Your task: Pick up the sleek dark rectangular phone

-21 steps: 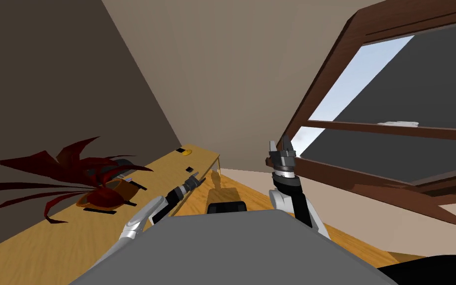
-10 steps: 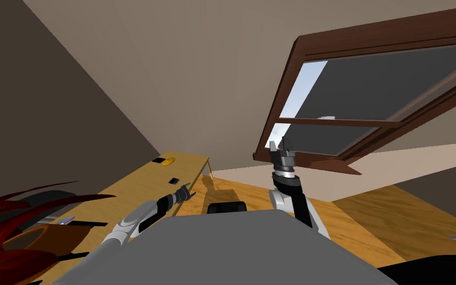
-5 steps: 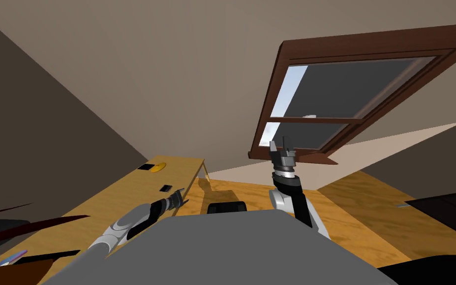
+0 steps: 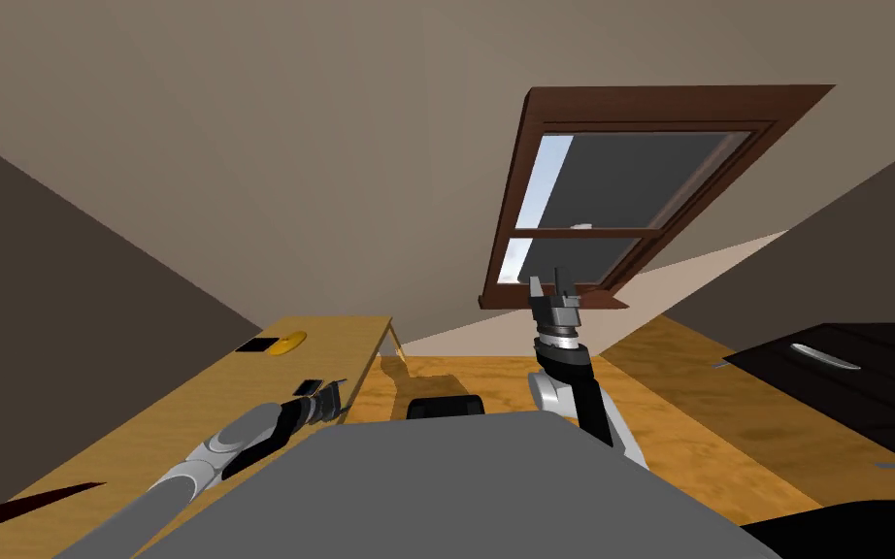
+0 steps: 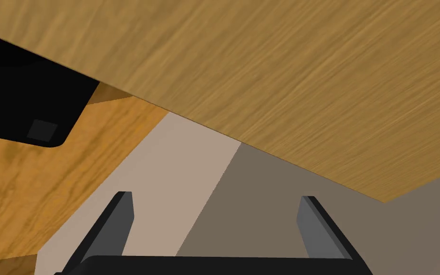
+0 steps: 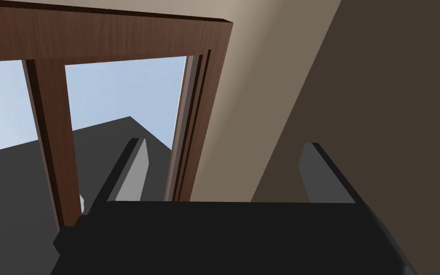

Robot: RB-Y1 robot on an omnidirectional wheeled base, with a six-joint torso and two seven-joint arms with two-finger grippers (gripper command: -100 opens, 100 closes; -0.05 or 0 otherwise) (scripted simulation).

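At the far left, a dark red pointed tip juts in, cut off by the frame's edge; what it belongs to cannot be made out. A long wooden table runs from the near left towards the far wall. Near its far end lie a flat black rectangle and, touching it on the right, a small yellow object, too small to identify.

The phone lies flat on the table, a small dark rectangle close to the table's right edge and nearer than those two things. The left gripper hovers just beside it on its near right, over the table's edge. Its fingers stand wide apart with nothing between them.

In the left wrist view a black shape with a rounded corner and a small grey square is cut off by the frame. I cannot tell whether it is the phone.

Right of centre, the right gripper is raised high, well apart from the table, its fingers also spread and empty.

On the far right stands dark furniture, partly cut off, with a slim grey object on top.
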